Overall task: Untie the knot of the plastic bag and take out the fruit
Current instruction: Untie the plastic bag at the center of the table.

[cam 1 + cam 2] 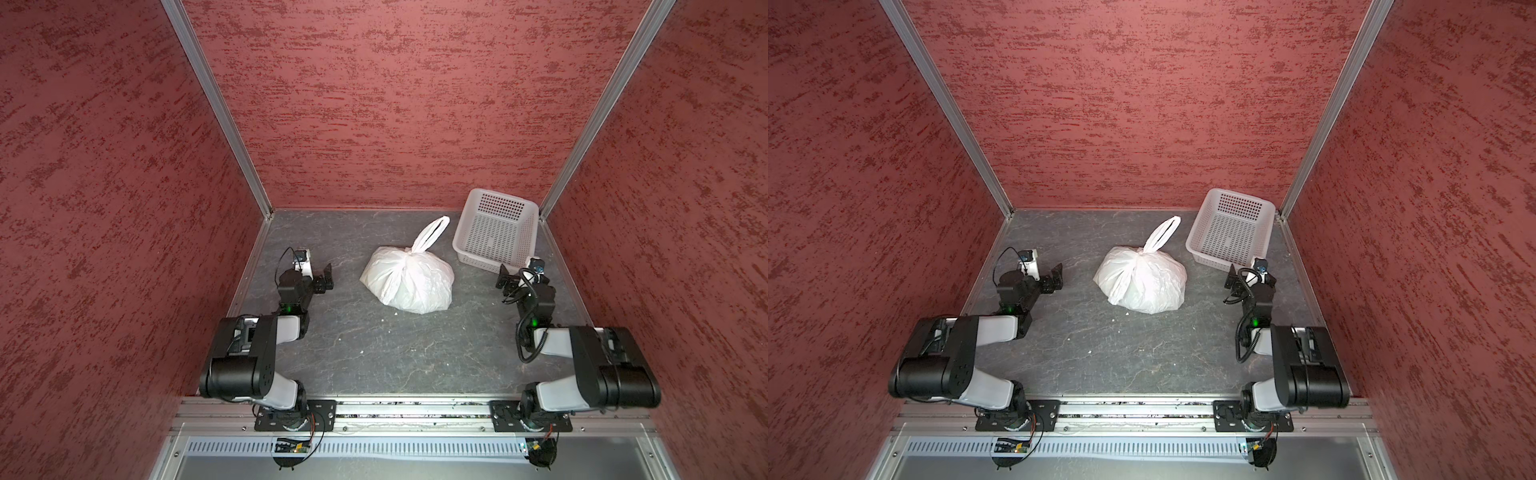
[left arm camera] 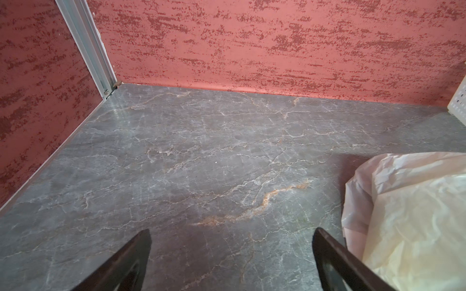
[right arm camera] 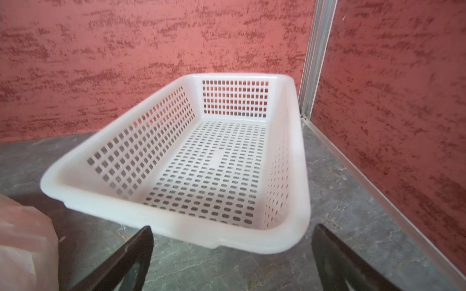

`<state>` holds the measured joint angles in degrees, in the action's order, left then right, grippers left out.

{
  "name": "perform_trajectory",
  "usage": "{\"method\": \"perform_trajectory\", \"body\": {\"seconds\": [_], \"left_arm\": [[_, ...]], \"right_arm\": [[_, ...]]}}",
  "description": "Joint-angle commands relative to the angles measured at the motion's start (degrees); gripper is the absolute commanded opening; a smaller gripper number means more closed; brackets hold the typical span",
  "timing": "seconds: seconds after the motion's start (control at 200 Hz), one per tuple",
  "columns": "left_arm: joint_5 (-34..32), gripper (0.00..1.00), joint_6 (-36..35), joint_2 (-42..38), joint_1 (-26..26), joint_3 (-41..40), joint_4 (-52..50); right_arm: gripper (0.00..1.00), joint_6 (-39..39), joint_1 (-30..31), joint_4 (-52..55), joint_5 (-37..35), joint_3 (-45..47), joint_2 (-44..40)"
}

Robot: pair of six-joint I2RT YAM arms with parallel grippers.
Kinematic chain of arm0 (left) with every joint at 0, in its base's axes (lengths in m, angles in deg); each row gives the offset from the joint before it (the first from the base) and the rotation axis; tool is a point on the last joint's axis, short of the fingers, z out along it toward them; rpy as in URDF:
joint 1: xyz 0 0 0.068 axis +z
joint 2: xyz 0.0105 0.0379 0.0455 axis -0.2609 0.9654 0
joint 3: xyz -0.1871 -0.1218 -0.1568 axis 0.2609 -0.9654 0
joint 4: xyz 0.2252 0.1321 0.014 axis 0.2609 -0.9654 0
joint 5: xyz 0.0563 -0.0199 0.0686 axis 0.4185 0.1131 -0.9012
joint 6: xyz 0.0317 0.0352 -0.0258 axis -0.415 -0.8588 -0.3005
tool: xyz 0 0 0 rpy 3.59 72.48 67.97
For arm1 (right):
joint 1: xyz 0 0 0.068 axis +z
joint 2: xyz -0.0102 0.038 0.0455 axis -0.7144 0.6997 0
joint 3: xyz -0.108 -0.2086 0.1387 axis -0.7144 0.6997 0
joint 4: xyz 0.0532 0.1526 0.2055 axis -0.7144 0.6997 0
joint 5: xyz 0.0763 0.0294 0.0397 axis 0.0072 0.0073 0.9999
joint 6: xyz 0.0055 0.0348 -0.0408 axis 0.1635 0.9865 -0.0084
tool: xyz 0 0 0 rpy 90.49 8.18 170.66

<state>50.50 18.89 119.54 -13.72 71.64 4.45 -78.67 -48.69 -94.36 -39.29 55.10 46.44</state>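
Knot [image 1: 411, 250]: a small tight twist on the crown of the thin, crinkly white plastic bag [image 1: 409, 282], which stands closed on the grey marbled worktop [image 1: 374, 357] between the two arms. In a top view, one handle loop [image 1: 433, 231] rises from the knot and leans away toward the white perforated plastic basket [image 1: 478, 253]. A second handle strip [image 1: 395, 282] drapes down the bag's near flank toward the left arm, so the long axis of the tails runs diagonally. Left fingers [image 1: 327, 272] and right fingers [image 1: 505, 275] are spread, hold nothing and stand well apart from the bag.

In a top view the knot [image 1: 1144, 250] looks about equally far from both arms.

Left wrist view: left fingers [image 2: 131, 259] are spread over bare worktop, with the bag's flank [image 2: 416, 214] just beside one finger. The knot is out of frame.

Right wrist view: right fingers [image 3: 136, 252] are spread and face the empty basket [image 3: 176, 230]. Only the bag's edge [image 3: 22, 239] shows.

No fruit is visible; it is presumably inside the bag.

Judgement: the right arm suits the raised loop, the left the draped strip.
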Motion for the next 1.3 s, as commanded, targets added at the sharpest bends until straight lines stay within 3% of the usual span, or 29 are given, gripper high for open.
{"method": "perform_trajectory", "body": {"seconds": [0.0,0.1,0.225,0.346,0.521,0.661,0.852,1.297], "left_arm": [[0.1,1.0,-1.9,-4.3,-2.2,5.8,-12.6],[-2.8,1.0,-1.6,-6.5,-6.6,9.2,-22.4],[-4.9,1.0,-0.9,-8.7,-13.2,12.8,-30.6],[-3.8,1.0,1.9,-8.8,-18.1,17.3,-37.6],[-1.8,1.0,6.1,-7.3,-24.5,21.9,-42.5],[1.9,1.0,9.4,-5.5,-25.8,23.8,-43.8],[4.8,1.0,11.8,-4.5,-25.8,25.5,-44.6],[6.7,1.0,15.6,-0.8,-25.0,27.0,-44.0]], "right_arm": [[0.99,2.8,0.1,18.7,-0.9,-5.2,-9.1],[0.99,6.2,1.2,33.0,-2.2,-9.0,-16.5],[0.99,10.0,3.7,46.4,2.8,-15.2,-20.7],[0.99,11.6,8.3,53.8,9.7,-21.0,-19.4],[0.99,10.9,20.1,56.6,15.7,-29.2,-11.2],[0.99,8.9,27.0,57.0,18.3,-37.1,-1.2],[0.99,4.5,30.2,61.7,18.6,-47.5,10.5],[0.99,0.6,33.1,70.2,16.5,-55.7,20.3]]}}
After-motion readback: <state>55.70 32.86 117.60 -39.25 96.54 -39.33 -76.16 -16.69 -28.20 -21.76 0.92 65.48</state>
